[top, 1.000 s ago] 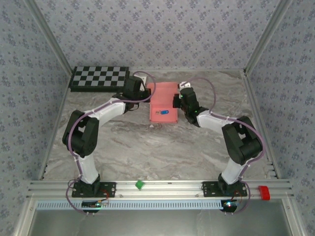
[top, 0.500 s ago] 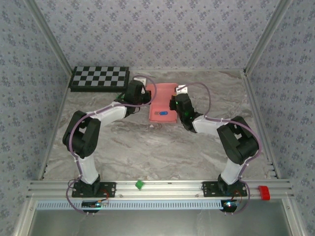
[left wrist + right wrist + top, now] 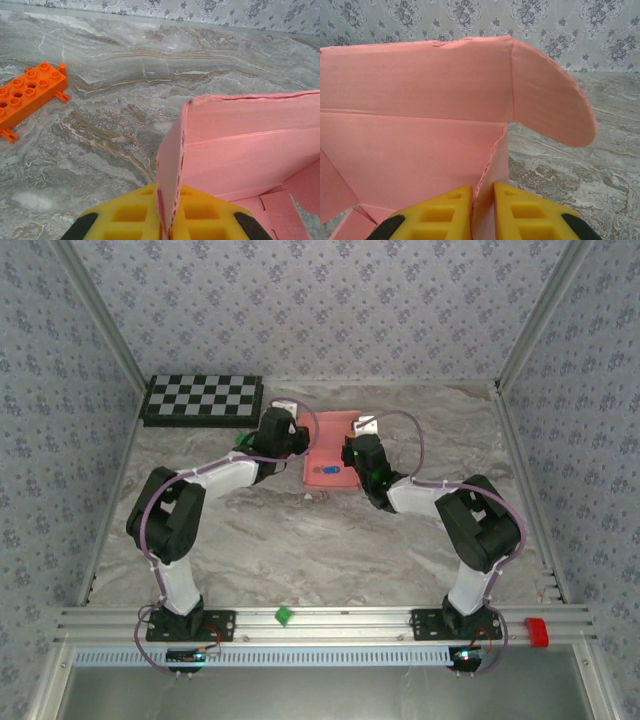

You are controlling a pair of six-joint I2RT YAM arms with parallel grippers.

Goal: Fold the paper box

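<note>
I have drawn my arms closer together: my left pincer (image 3: 167,200) and right pincer (image 3: 483,192) each pinch a side wall of the pink paper box (image 3: 326,440), so both walls now stand upright.

Both arms bent at the elbow, reaching toward upper centre of the top view: white-and-black left arm (image 3: 215,475) from lower left, right arm (image 3: 440,498) from lower right. The yellow-fingered left gripper (image 3: 165,200) pinches a wall of the pink card paper box (image 3: 410,100). The right gripper (image 3: 483,192) does likewise, jaws nearly together.
</note>
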